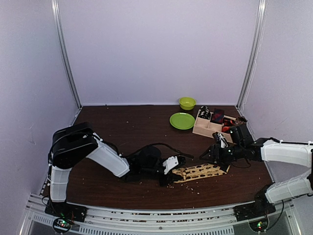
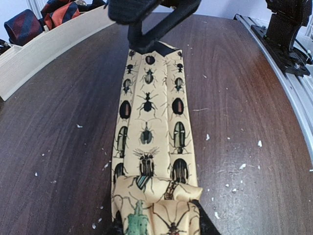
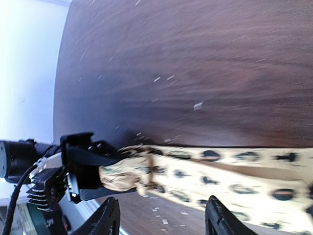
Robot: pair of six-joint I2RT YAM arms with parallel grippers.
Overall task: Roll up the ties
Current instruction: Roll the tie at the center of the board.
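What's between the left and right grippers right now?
The tan tie stretches flat on the table between them; the left wrist view shows it.

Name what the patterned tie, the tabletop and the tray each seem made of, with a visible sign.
The tie looks like soft fabric, matte cream with printed beetles; it folds limply. The tabletop looks like dark wood or wood-look laminate, faintly glossy, with grain streaks. The tray seems pale, unfinished wood, its wall plain.

Beetle-print tie (image 2: 152, 117) flat on table (image 2: 58, 147), near end folded
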